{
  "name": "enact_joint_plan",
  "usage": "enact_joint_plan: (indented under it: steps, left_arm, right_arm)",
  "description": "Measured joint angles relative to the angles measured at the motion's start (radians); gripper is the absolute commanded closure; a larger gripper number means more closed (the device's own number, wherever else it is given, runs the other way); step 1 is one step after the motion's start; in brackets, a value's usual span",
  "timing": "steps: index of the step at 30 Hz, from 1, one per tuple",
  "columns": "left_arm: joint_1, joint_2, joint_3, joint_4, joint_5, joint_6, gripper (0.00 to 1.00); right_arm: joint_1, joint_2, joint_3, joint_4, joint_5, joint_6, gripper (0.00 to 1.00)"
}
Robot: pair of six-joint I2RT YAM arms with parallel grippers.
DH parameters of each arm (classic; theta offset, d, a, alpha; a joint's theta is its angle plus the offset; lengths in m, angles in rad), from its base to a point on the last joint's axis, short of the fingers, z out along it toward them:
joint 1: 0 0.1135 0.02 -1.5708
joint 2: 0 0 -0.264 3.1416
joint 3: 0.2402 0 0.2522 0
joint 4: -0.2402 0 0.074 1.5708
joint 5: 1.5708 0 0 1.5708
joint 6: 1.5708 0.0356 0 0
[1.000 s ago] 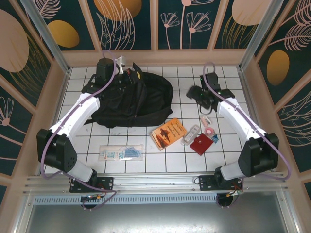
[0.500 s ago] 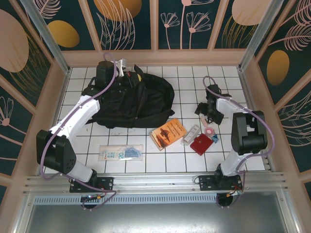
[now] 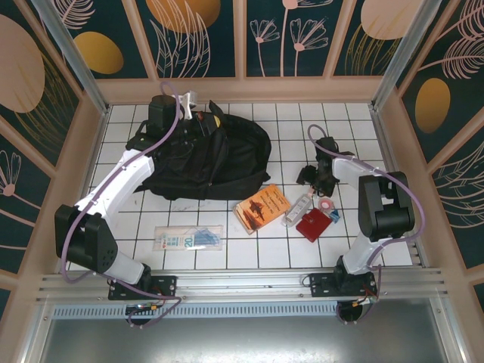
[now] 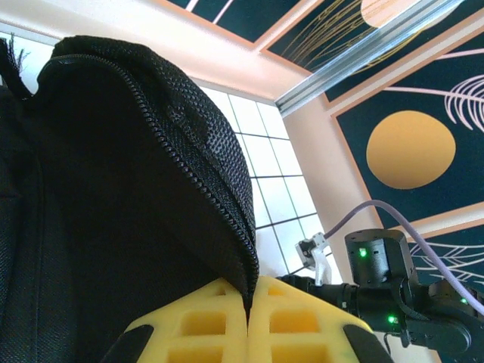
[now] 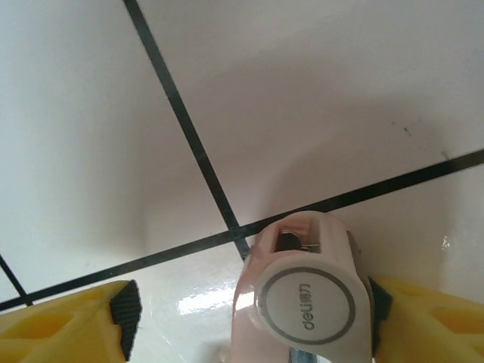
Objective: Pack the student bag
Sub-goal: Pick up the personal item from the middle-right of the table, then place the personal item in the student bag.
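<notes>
Two arms reach over the white tiled table (image 3: 249, 249); the black bag (image 3: 227, 162) lies flat on the far left part of it, its long axis running left to right with a slight tilt, its rounded end pointing right toward the right arm and loose straps trailing off its left end; whether that rounded end is the bag's top I cannot tell. Near the middle of the bag's far edge the left gripper (image 3: 190, 106) is pinched tight on the bag's zip edge; in the left wrist view its yellow fingers (image 4: 204, 325) meet with the zipper seam clamped between them. To the right of the bag, well apart from it, the right gripper (image 3: 318, 178) points down at the tiles; in the right wrist view its fingers stand wide, with a pink tape dispenser (image 5: 306, 302) between them, the right finger touching it, the left finger apart. Near the bag's front edge lie an orange book (image 3: 261, 208), a red wallet (image 3: 312, 224) and, further left, a clear pouch (image 3: 189, 238).
</notes>
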Motion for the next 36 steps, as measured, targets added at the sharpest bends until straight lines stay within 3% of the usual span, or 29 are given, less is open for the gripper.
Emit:
enact_joint_plan:
  steps: [6, 10, 24, 31, 36]
  left_arm:
    - [0.000, 0.000, 0.000, 0.000, 0.000, 0.000, 1.00]
    - [0.000, 0.000, 0.000, 0.000, 0.000, 0.000, 1.00]
    - [0.000, 0.000, 0.008, -0.013, -0.001, 0.001, 1.00]
    - [0.000, 0.000, 0.057, -0.048, 0.000, 0.005, 1.00]
    - [0.000, 0.001, 0.100, -0.079, 0.000, 0.005, 1.00]
  right_arm:
    - [0.014, 0.010, 0.000, -0.005, 0.048, 0.013, 0.59]
    - [0.014, 0.011, 0.009, -0.011, 0.062, 0.022, 0.65]
    - [0.034, -0.084, 0.163, -0.112, 0.033, 0.044, 0.71]
    - [0.213, -0.112, 0.481, -0.129, -0.042, 0.087, 0.71]
    - [0.315, 0.024, 0.719, -0.120, -0.105, 0.112, 0.71]
